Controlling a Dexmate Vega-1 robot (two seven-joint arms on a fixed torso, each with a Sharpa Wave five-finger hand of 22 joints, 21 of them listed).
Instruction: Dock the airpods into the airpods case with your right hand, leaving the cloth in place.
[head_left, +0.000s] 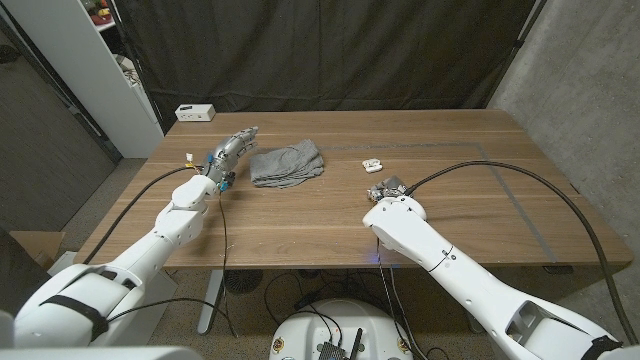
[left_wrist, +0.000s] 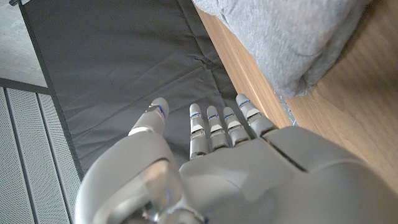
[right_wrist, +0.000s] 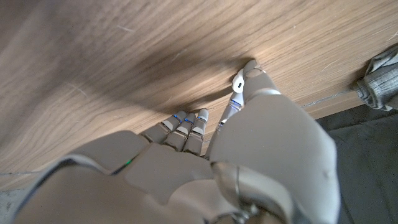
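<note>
The right hand (head_left: 386, 190) sits closest to the near edge of the wooden table (head_left: 300, 230), a little right of the middle, its arm coming in from the near right corner. In the right wrist view the right hand (right_wrist: 249, 143) has its fingers curled down toward the wood, and a white airpod (right_wrist: 238, 81) is at the tip of one finger (right_wrist: 252, 70), pressed against or pinched at the tabletop; I cannot tell for sure whether it is truly gripped or only touched.

Just beyond that hand, toward the far edge, lies the small white airpods case (head_left: 371, 163), apart from the fingers, on bare wood. Whether its lid is up is too small to make out.

Over on the left half, the left hand (head_left: 228, 153) reaches out past the middle of the table, fingers stretched straight and close together, holding nothing. The left wrist view shows the left hand (left_wrist: 217, 155) the same way, fingers extended side by side, nothing between them.

Just beside those fingertips, toward the table's centre, lies a crumpled grey cloth (head_left: 287, 164). It shows in the left wrist view too, cloth (left_wrist: 292, 37) bunched on the wood.

At the far left corner stands a small white box (head_left: 194, 112).
</note>
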